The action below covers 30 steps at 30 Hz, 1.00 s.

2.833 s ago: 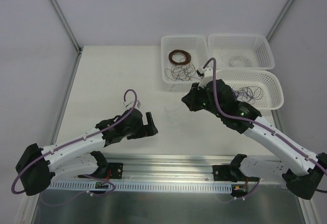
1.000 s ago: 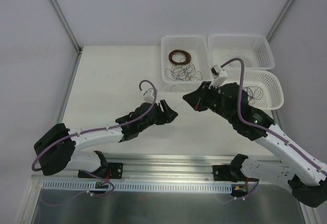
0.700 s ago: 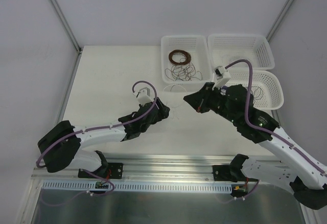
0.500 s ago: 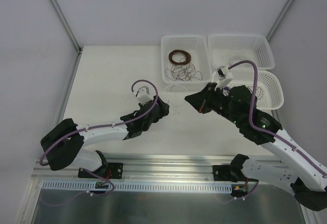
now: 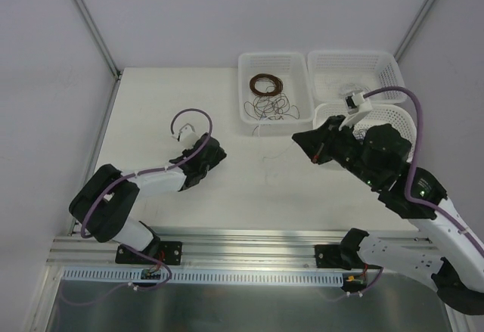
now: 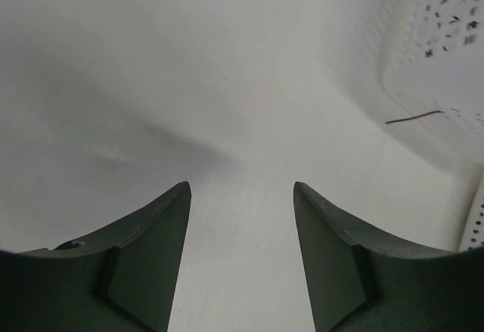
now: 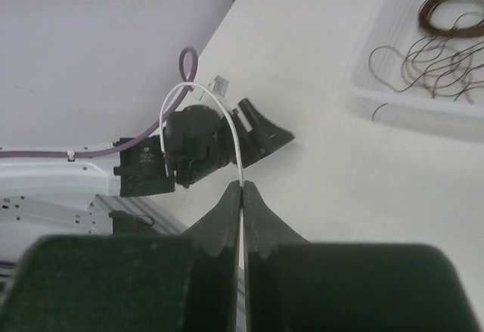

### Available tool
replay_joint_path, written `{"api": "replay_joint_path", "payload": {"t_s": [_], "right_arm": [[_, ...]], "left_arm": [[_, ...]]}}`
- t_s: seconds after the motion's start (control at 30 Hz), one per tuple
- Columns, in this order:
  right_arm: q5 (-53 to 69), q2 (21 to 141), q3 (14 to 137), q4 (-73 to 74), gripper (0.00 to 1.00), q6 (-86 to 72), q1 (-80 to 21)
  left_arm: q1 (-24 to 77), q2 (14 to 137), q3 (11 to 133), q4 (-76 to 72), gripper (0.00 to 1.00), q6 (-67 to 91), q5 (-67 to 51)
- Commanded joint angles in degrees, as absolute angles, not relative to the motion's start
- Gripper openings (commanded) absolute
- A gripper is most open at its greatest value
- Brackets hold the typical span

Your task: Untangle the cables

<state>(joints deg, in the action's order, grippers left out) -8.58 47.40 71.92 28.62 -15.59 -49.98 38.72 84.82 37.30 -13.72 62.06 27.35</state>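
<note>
While the cables (image 5: 271, 107) lie tangled in the basket (image 5: 241, 82) by the table's (image 5: 166, 105) far edge, the right gripper (image 5: 297, 138) — pressed together, a thin white cable pinched at its tips — sits nearer them than the spread, empty left gripper (image 5: 220, 153).

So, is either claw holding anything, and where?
The left gripper is open and empty. The right gripper is shut, with a thin white cable pinched at its tips.

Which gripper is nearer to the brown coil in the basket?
Right. The right gripper is off the near right corner of the basket with the brown coil; the left gripper is farther, over the table, near-left.
</note>
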Motion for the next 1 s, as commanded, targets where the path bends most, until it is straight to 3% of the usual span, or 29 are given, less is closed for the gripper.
{"api": "replay_joint_path", "payload": {"t_s": [0.0,0.17,0.3,0.47,0.57,0.67,0.7,0.97], "right_arm": [[-16.17,46.84,77.51,32.43,0.01,-8.46,-49.75],[-16.61,50.44,84.18,34.36,0.01,-3.96,-47.64],[-18.54,52.82,86.57,35.07,0.01,-0.44,-43.87],[-18.9,55.1,89.2,33.31,0.01,5.17,-38.07],[-17.59,57.47,90.7,30.68,0.01,8.25,-32.71],[-13.65,60.11,92.19,27.43,0.01,8.96,-25.16],[-10.32,64.64,93.59,24.72,0.01,9.14,-17.91],[-2.65,77.59,101.06,15.74,0.01,6.51,-4.76]], "left_arm": [[36.57,82.27,34.11,-12.13,0.57,63.47,25.05],[34.63,76.56,33.57,-9.94,0.59,59.77,24.09],[34.54,71.12,35.94,-6.17,0.69,51.88,21.98],[34.54,61.45,38.67,1.74,0.92,43.87,21.27],[34.54,55.65,40.51,7.37,0.99,39.04,21.71],[34.37,50.2,41.39,12.55,0.99,33.67,22.41],[34.02,45.57,42.88,17.18,0.99,28.96,23.11],[33.84,36.05,43.77,26.1,0.99,19.52,23.82]]}}
